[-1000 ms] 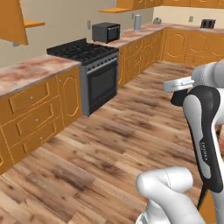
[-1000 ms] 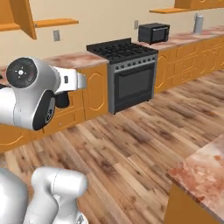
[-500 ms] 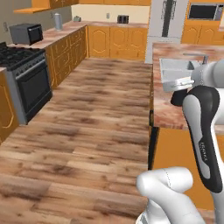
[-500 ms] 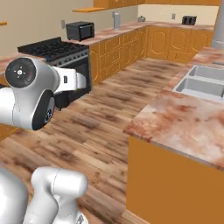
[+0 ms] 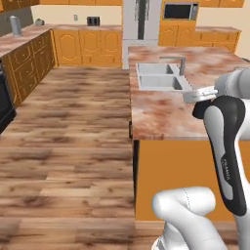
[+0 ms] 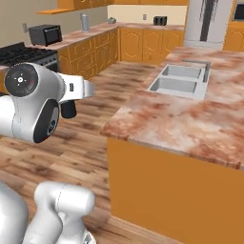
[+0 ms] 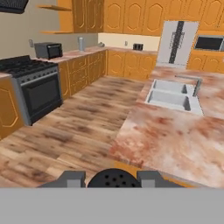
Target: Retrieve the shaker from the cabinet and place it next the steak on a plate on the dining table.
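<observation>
Simulated kitchen w/ orange cabinetry and wood plank floor. The landmark is the dining table, a big island w/ reddish-brown marbled stone top and orange sides; a steel double sink w/ a faucet is set into its far half. In the hand view the shaker sits at the bottom centre, between the two grey fingertips of the gripper, which look closed against its sides. It shows as a black dome w/ small holes in the cap, so the cap end faces the camera and the long axis runs along the camera's line of sight, toward the near corner of the dining table; can't tell more of its tilt. The shaker's body is hidden behind the grey gripper body. In the left base view the white arm rises just beside the dining table's near edge, wrist over the stone top. In the right base view the arm's big joint hangs over the floor, left of the dining table's near corner. Beyond the dining table: a tall grey fridge and a built-in microwave. Across the floor from it: a black stove, a countertop microwave on the wall counter, and an open orange shelf on the wall above.
</observation>
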